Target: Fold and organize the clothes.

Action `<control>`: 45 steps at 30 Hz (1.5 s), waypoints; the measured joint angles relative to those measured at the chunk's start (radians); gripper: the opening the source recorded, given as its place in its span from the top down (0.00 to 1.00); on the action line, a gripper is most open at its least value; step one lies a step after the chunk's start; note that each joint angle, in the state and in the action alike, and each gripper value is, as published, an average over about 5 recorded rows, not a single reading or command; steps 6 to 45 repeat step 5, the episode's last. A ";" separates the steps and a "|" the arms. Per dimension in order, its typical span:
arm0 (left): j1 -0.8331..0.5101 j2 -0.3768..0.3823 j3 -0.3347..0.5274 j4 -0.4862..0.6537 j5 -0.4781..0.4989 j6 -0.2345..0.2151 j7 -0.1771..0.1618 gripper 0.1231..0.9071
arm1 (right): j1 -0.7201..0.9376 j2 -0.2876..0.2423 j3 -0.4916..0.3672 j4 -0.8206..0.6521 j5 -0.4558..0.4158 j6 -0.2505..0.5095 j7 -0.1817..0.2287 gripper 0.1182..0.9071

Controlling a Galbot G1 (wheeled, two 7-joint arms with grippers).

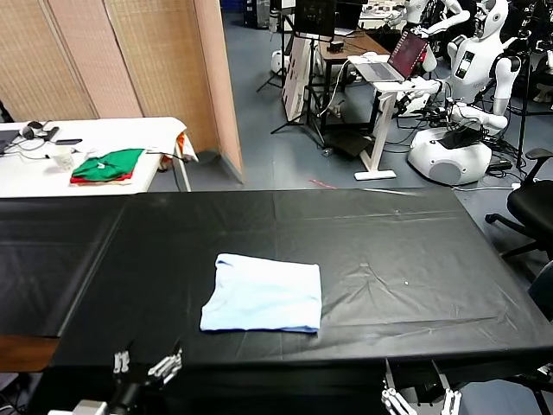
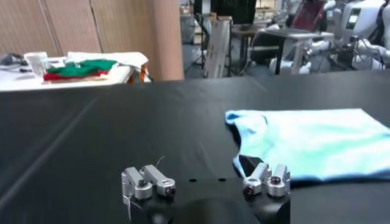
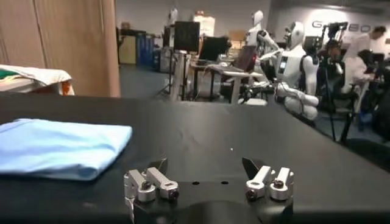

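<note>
Soft matt cloth T-shirt (image 1: pixel 263 295), table cover (image 1: pixel 415 251) – glossy (wrinkled)

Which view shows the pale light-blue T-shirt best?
The head view: the folded pale light-blue thin-fabric T-shirt shows whole from above on the black table cover. The left wrist view shows the T-shirt side-on, cut off at the frame edge; the right wrist view shows one folded end.
</note>
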 joint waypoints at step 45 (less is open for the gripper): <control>0.014 -0.001 -0.002 -0.001 0.000 -0.003 0.008 0.00 | -0.011 0.001 -0.001 0.005 -0.002 0.002 0.000 0.00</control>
